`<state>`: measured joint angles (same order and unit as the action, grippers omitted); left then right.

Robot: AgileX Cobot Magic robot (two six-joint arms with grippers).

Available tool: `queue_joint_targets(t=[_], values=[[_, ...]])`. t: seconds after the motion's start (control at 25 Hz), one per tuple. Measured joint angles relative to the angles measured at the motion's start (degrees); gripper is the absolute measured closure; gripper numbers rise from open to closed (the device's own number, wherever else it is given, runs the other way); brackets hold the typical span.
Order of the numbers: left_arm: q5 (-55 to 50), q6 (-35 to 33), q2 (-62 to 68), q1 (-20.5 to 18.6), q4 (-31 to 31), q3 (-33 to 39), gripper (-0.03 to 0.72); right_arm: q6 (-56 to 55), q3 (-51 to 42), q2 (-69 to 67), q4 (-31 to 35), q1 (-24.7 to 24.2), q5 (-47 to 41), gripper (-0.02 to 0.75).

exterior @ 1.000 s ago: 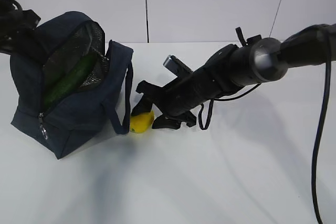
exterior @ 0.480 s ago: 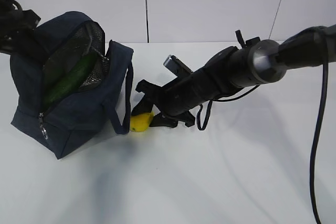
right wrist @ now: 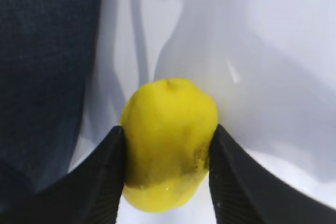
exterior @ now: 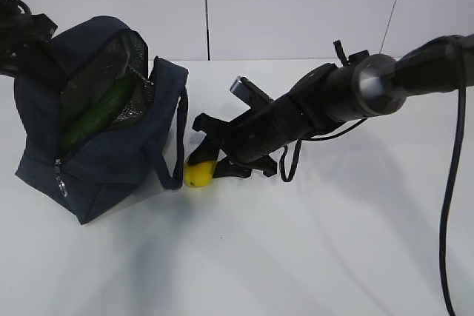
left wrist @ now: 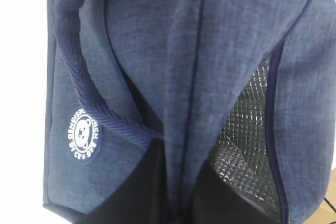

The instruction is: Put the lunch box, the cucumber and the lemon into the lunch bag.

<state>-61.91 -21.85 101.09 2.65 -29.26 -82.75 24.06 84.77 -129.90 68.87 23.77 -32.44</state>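
We found the lemon (right wrist: 168,142) on the table (exterior: 311,242) just beside the lunch bag (exterior: 96,160), pinched at its widest part between the two fingers of the right gripper (right wrist: 167,166). We judged it light, firm and smooth-skinned, apt to slip from its rounded flanks, so the mid-body hold suited it. The left gripper was shut; its camera showed bag fabric.

Jaws clamp lemon (right wrist: 167,142) beside lunch bag (right wrist: 44,72).
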Motion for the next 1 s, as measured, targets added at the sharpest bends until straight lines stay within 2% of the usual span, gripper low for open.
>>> queue_joint_targets(t=[0.36, 0.6, 0.72, 0.88, 1.0], values=[[0.0, 0.0, 0.0, 0.0, 0.0, 0.0, 0.669, 0.1, 0.0, 8.56, -7.62, -4.75, -3.39, 0.393], [0.0, 0.0, 0.0, 0.0, -0.1, 0.0, 0.669, 1.61, 0.0, 16.11, -9.3, -6.1, -5.73, 0.393], [0.0, 0.0, 0.0, 0.0, -0.1, 0.0, 0.669, 5.33, 0.0, 18.21, -6.21, -6.1, -9.69, 0.393], [0.0, -0.2, 0.0, 0.0, -0.1, 0.0, 0.669, 12.87, 0.0, 18.46, 3.31, -5.78, -12.91, 0.393], [0.0, -0.24, 0.0, 0.0, -0.1, 0.0, 0.669, 16.67, 0.0, 18.46, 7.95, -4.78, -13.14, 0.393]])
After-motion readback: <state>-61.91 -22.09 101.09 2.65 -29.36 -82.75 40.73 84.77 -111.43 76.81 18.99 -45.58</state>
